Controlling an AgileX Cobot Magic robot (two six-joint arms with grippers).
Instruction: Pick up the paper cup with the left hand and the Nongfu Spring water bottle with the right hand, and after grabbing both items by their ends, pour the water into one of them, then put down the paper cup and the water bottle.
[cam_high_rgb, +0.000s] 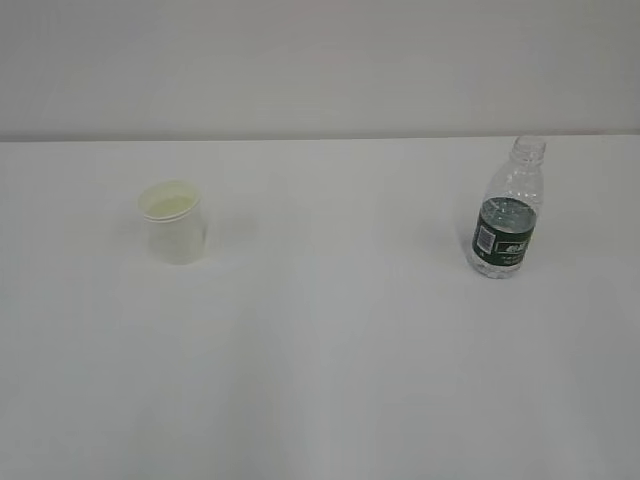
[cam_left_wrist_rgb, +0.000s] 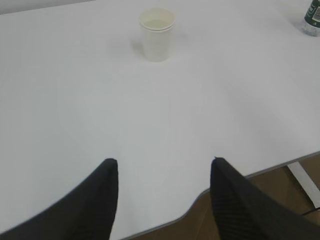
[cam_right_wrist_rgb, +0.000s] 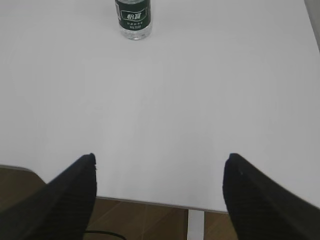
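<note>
- Left black two-finger pincer (cam_left_wrist_rgb: 165, 165) gapes empty, well short of the small white tapered paper cup (cam_left_wrist_rgb: 157, 34).
- Right black blocky pincer (cam_right_wrist_rgb: 159, 161) gapes empty, well short of the clear ribbed green-labelled plastic bottle (cam_right_wrist_rgb: 134, 19).
- Both upright on the white table (cam_high_rgb: 330, 330), bottle far right of cup.

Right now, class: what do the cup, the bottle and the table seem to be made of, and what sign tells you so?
The paper cup: matte white paper by its look, with a rolled rim and pale yellowish inside. The water bottle: clear glossy plastic, ribbed, see-through above a dark green printed label. The table: smooth matte white top, probably laminate; the material is unsure.
</note>
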